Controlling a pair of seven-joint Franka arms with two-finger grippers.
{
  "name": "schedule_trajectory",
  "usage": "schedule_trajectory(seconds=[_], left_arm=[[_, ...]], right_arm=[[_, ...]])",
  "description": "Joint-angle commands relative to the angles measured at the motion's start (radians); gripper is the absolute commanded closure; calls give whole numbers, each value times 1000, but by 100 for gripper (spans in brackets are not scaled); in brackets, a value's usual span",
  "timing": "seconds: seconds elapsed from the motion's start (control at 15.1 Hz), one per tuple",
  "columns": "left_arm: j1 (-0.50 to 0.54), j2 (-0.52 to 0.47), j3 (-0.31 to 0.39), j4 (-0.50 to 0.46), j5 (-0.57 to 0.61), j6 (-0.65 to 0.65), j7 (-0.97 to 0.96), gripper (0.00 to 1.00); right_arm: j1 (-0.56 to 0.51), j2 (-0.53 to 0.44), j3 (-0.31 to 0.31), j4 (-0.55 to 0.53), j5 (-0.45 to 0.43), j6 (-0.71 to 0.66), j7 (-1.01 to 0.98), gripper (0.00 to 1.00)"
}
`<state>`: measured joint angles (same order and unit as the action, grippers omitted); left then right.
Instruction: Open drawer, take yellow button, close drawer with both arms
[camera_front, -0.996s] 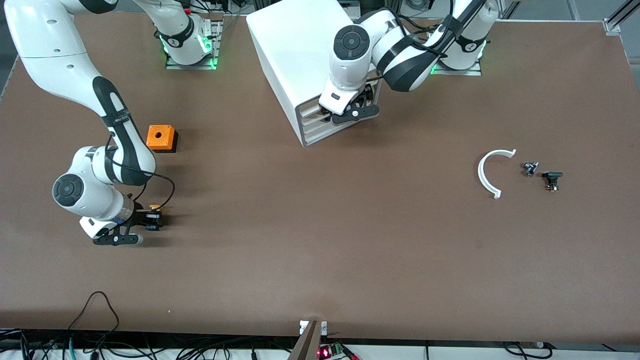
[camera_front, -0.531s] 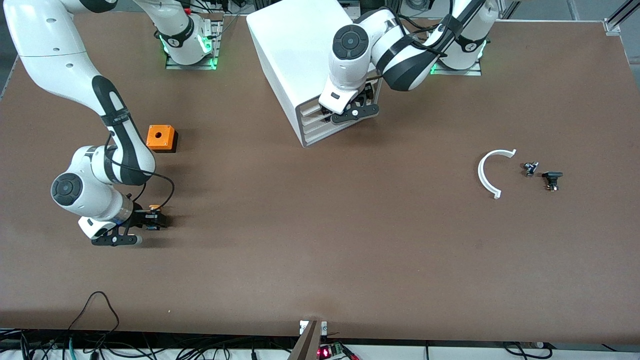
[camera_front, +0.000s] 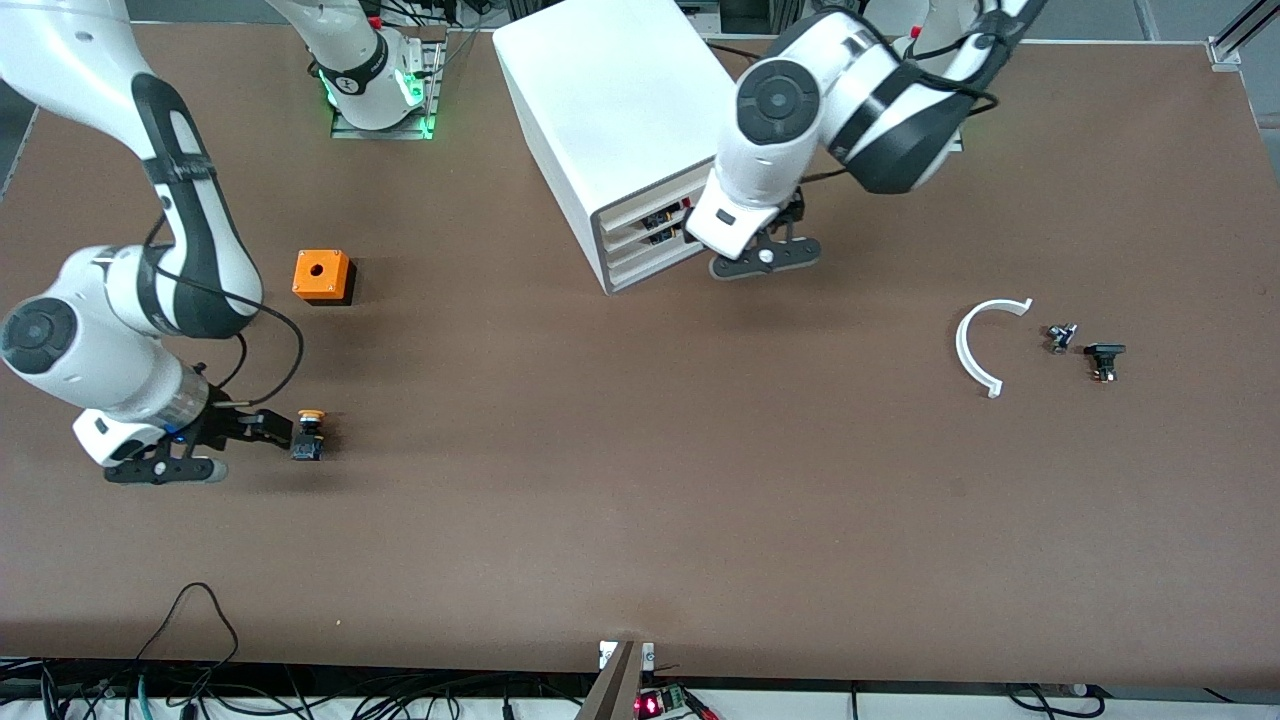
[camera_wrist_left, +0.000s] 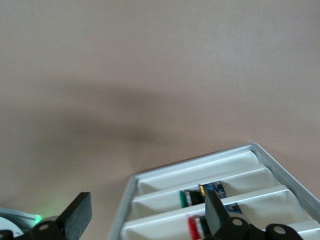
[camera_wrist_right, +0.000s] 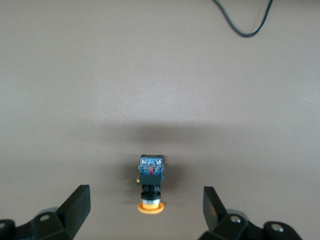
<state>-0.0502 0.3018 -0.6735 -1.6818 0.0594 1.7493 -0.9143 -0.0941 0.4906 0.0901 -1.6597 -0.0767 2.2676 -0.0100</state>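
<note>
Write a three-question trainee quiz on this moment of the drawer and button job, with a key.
1. True or false: the right gripper is shut on the tiny button with the orange-yellow cap and black body.
2. Which thing lies nearer the front camera?
A. the orange cube with a round hole
B. the button
3. Fill in: the left gripper, fingers open, hangs in front of the white boxy ______ with its four shallow drawers.

Key
1. False: its fingers are open and the button lies free on the brown table, well below the fingertips.
2. B
3. cabinet
</note>
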Motion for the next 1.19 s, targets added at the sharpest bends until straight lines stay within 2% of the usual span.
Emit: schedule_trajectory(seconds=[0.0,0.4,0.6,0.8,1.0,1.13], left_arm=[[58,-6,-5,86,-12,-106,138,0],[193,-9,-1,188,-7,-198,394,0],[231,-21,2,232,57,-252,529,0],[230,-93,98,211,50,-249,713,0],[144,-190,288,146,33,-232,869,0],[97,-254,421,75,-30,-199,963,0]], right_arm=[[-7,-98,16,-23,-20,-86,7,0],[-6,-228,29,-18,-14,-241,60,0],[-6,-299,50,-28,-9,-295,70,0],[43,-360,21,-28,-3,-367,79,0],[128,-403,-70,-34,32,-411,82,0],[140,-444,-79,-46,38,-441,84,0]])
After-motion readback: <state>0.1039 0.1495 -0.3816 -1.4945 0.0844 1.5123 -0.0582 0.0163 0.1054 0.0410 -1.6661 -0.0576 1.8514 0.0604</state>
